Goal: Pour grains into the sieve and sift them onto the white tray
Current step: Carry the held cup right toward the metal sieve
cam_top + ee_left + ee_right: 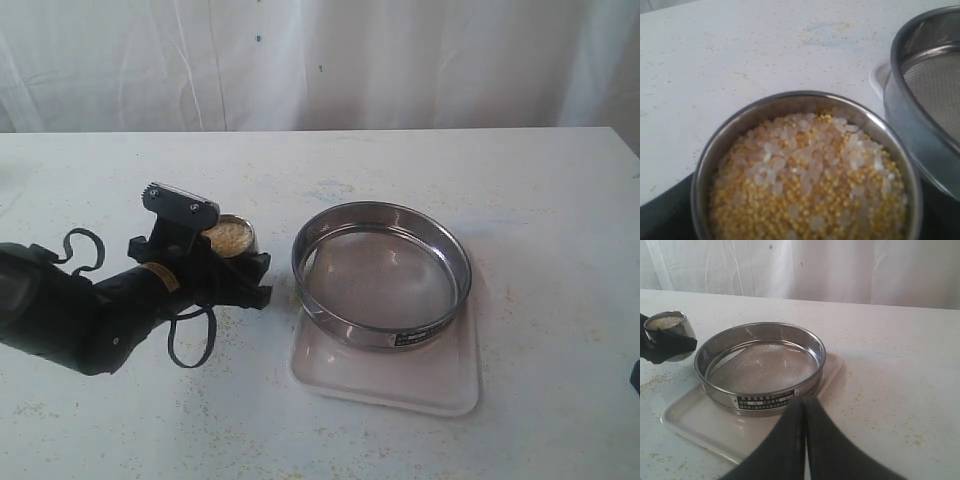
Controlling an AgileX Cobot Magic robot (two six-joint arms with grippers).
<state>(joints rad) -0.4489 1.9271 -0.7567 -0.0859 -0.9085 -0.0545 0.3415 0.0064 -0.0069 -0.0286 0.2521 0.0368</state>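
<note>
Grains [810,185] all sit in the small steel cup [732,131], filled near the rim: yellow, w/ a patch of paler ones on top. None in the sieve [330,318] yet.

Left gripper [240,272] is clamped round the cup, fingers either side. Cup is upright & level, just beside the sieve's left wall. Can't tell if it's off the table [520,190] or resting on it.

Sieve sits on the white tray [400,390], roughly mid-table, a bit nearer the right edge than the left & well clear of the curtain-side edge. Mesh looks bare; nothing sifted on the tray as far as visible.

Right gripper [804,440] is closed on nothing, fingers pressed together, over the right part of the table & apart from the tray.

A few stray specks lie on the table round cup & tray.

Progress, my read: early. Cup is grasped & next to the sieve, that's all. Left to do: tip cup over the mesh, then shake the sieve so the fine stuff drops onto the tray.
</note>
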